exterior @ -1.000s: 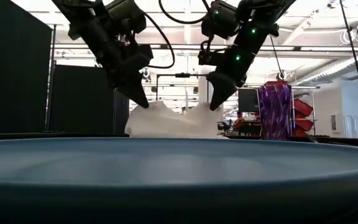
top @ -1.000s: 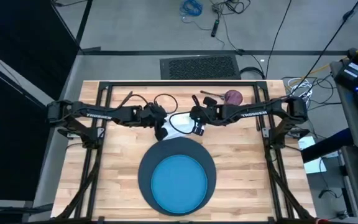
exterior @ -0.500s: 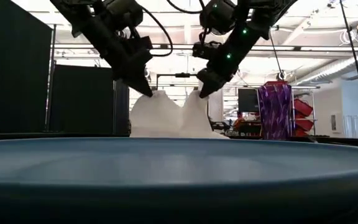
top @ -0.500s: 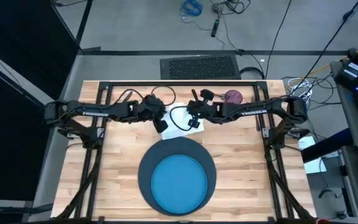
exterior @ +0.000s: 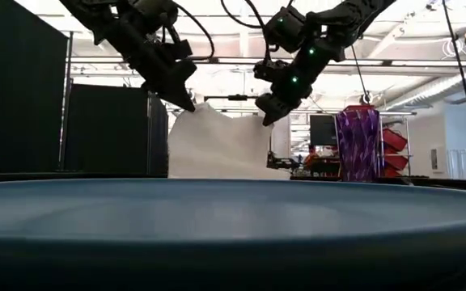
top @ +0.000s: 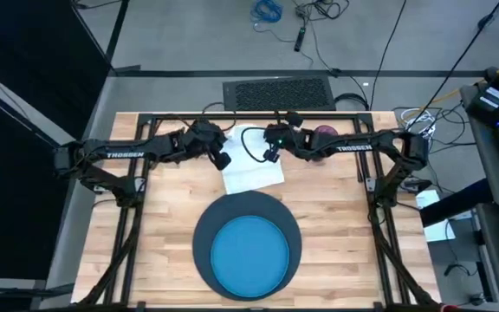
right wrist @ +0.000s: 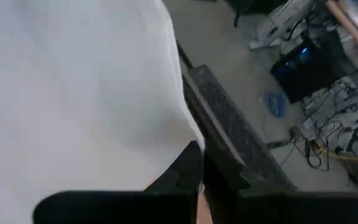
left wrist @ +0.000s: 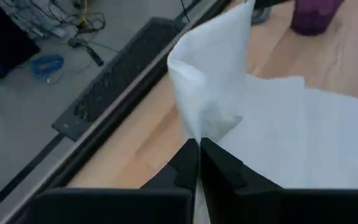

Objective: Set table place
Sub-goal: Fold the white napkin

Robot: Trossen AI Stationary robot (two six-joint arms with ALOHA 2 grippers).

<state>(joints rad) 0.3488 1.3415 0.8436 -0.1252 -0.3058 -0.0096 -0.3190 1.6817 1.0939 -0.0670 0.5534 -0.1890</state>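
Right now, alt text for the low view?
Both end effectors hold a white napkin up by its top corners above the table: the left end effector at one corner, the right end effector at the other. A bright blue plate fills the foreground, and a purple cup stands behind to the right.

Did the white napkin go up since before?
Yes. In the low view the napkin now hangs taller between both end effectors, rising well to the left of the purple cup, which has not moved.

Grey floor, black ribbed mat (top: 278, 92), blue cable coil (top: 266, 10), black partition (exterior: 103, 128), bright ceiling lights.
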